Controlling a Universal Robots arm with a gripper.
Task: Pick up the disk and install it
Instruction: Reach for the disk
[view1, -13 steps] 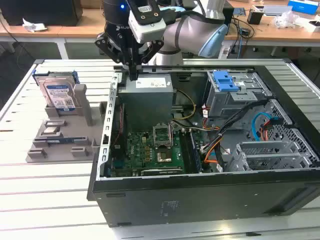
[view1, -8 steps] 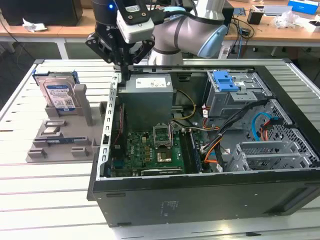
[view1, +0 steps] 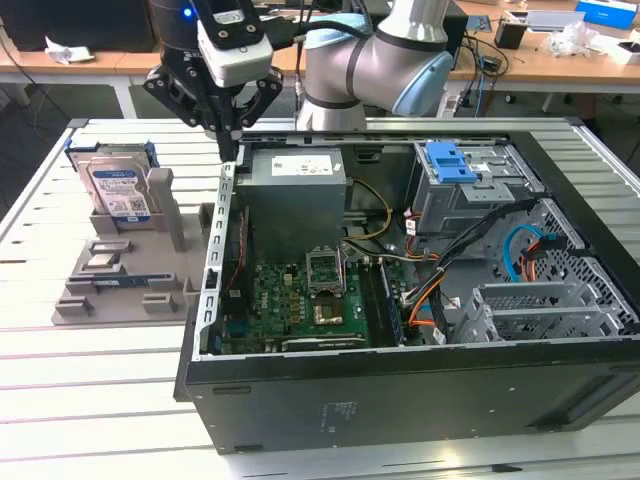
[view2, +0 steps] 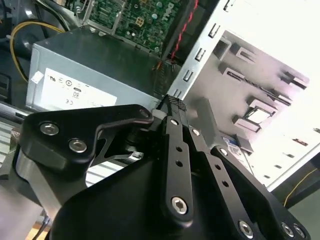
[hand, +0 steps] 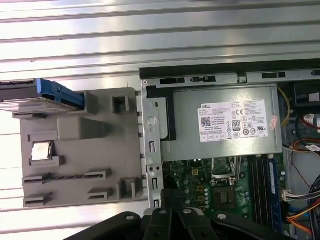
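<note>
The disk (view1: 115, 190) stands upright in the far slot of a grey holder block (view1: 130, 270) on the exterior view's left, its blue-and-white label facing the camera and blue rails on its edges. In the first wrist view the disk (hand: 30, 97) shows edge-on with a blue rail. My gripper (view1: 232, 150) hangs between the holder and the open computer case (view1: 400, 390), over the case's rear corner and to the right of the disk. Its black fingers (view2: 175, 130) meet at the tips, shut on nothing.
Inside the case a grey power supply (view1: 295, 200) lies just beside the gripper. A metal drive cage (view1: 480, 195) with a blue latch (view1: 450, 162) sits at the far right of the case. Orange and black cables (view1: 430, 300) run to the right of the motherboard (view1: 290, 300). All stands on a slatted metal table (view1: 90, 390).
</note>
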